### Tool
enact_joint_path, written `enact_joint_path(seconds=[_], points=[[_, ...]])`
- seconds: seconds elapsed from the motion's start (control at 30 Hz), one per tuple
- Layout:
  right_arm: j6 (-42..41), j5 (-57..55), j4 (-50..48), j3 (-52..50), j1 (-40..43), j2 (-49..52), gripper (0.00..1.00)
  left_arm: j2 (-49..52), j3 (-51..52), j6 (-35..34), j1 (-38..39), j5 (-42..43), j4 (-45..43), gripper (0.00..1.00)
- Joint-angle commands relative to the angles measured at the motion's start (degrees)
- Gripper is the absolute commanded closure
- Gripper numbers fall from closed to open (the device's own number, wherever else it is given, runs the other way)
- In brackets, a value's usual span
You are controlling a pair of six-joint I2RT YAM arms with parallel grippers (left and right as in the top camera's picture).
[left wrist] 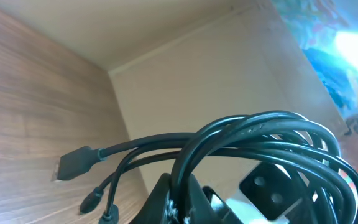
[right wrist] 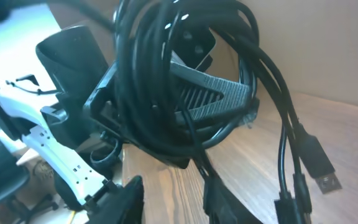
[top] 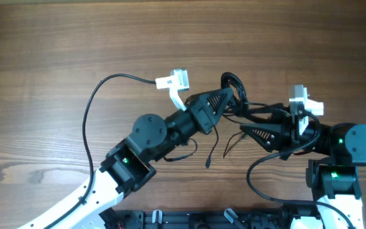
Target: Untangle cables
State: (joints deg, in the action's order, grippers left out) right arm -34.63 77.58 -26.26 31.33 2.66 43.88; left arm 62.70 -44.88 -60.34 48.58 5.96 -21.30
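The cables are a bundle of thin black cords coiled in a loop, held above the wooden table. My left gripper is shut on the loop; in the left wrist view the cords rise out of its closed jaws, and plug ends stick out to the left. My right gripper is open just to the right of the bundle. In the right wrist view its fingers are spread with bare wood between them, below the coil. Loose strands hang down above the table.
The left arm's thick black cable arcs across the table to the white wrist camera. The right arm's white camera and its looping cable lie at the right. A table edge and wall show in the left wrist view.
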Motion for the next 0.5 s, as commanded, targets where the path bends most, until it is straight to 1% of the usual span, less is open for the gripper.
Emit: enact_joint_path(seconds=[0.0, 0.03, 0.1, 0.13, 0.17, 0.2, 0.27, 0.3, 0.33, 0.37, 0.4, 0.43, 0.47], points=[[0.00, 0.94, -0.31, 0.92, -0.24, -0.11, 0.91, 0.00, -0.57, -0.15, 0.81, 0.61, -0.61, 0.96], [-0.04, 0.96, -0.28, 0.92, -0.24, -0.11, 0.96, 0.00, -0.57, -0.17, 0.83, 0.61, -0.68, 0.96], [-0.02, 0.94, -0.28, 0.92, -0.24, -0.11, 0.95, 0.00, -0.57, -0.17, 0.83, 0.66, -0.81, 0.96], [0.02, 0.94, -0.31, 0.92, -0.24, -0.11, 0.77, 0.00, -0.57, -0.20, 0.83, 0.70, -0.81, 0.96], [0.04, 0.94, -0.31, 0.92, -0.24, -0.11, 0.75, 0.00, -0.57, -0.20, 0.83, 1.07, -0.83, 0.96], [0.00, 0.94, -0.31, 0.92, -0.24, -0.11, 0.82, 0.00, -0.57, -0.20, 0.83, 1.09, -0.83, 0.96], [0.02, 0.92, -0.31, 0.92, -0.24, -0.11, 0.83, 0.00, -0.57, -0.87, 0.83, 1.38, -0.81, 0.96], [-0.02, 0.94, -0.31, 0.92, -0.24, -0.11, 0.81, 0.00, -0.57, -1.79, 0.83, 1.92, -0.81, 0.96], [0.00, 0.92, -0.31, 0.92, -0.24, -0.11, 0.70, 0.00, -0.57, -1.86, 0.83, 2.10, -0.83, 0.96], [-0.02, 0.92, -0.31, 0.92, -0.24, -0.11, 0.69, 0.00, -0.57, -1.86, 0.83, 2.12, -0.83, 0.96], [-0.02, 0.92, -0.35, 0.92, -0.24, -0.11, 0.69, 0.00, -0.57, -1.86, 0.83, 2.14, -0.81, 0.96], [-0.02, 0.94, -0.72, 0.92, -0.24, -0.11, 0.87, 0.00, -0.57, -1.86, 0.83, 2.16, -0.81, 0.96], [-0.02, 0.85, -0.74, 0.92, -0.24, -0.11, 0.96, 0.00, -0.57, -1.86, 0.83, 2.16, -0.81, 0.96]])
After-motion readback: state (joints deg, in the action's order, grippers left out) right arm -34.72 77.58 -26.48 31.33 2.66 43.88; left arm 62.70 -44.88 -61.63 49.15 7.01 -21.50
